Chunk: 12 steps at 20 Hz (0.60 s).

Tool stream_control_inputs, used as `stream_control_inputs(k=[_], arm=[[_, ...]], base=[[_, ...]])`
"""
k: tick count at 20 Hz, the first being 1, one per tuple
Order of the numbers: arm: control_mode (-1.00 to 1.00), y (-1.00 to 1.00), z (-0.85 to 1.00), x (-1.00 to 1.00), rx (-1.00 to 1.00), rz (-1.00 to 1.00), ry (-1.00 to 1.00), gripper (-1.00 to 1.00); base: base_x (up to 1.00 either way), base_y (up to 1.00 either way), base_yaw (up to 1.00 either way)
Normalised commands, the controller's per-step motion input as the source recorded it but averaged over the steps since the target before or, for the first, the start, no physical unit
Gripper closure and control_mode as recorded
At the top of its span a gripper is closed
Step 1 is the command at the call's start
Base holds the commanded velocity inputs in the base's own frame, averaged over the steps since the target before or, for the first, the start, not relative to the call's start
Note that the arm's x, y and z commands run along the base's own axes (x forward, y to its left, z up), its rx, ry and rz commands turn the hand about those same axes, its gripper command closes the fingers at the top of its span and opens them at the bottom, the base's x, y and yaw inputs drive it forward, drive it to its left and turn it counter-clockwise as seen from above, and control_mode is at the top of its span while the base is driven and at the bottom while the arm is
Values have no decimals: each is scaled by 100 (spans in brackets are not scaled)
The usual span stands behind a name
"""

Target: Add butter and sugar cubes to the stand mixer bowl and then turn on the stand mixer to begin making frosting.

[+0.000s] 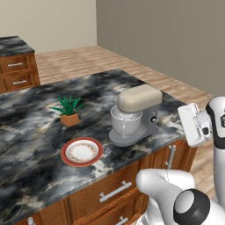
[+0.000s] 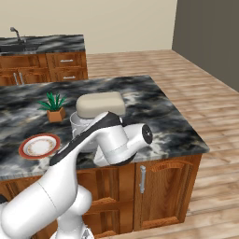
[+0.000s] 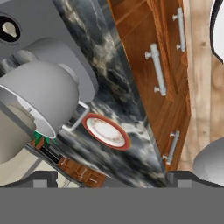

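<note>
The stand mixer bowl (image 1: 125,123) sits seated on the stand mixer (image 1: 137,115), under its beige tilting head, near the front edge of the dark marbled tabletop (image 1: 35,127). From the hand view its side handle (image 3: 75,121) points toward the red-rimmed plate (image 1: 82,152), which lies just beside the mixer. I can't make out the butter or the sugar cubes on that plate; it looks empty. Butter would likely be soft and slick, best pinched lightly across its narrow sides; cubes are light, crumbly, easy to scatter. A potted plant (image 1: 68,110) stands further back. The claw (image 3: 111,177) hangs off the tabletop's front, level with the mixer, jaws spread wide, holding nothing.
</note>
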Motion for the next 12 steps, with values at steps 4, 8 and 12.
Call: stream_control_inputs(k=[4,8,12], arm=[[-100,10,-1,0,0,3,-1,-100],[-100,0,-9,4,0,3,-2,-100],[-100,0,-20,15,0,5,-5,-100]], base=[[0,0,0],[0,0,0],[0,0,0]])
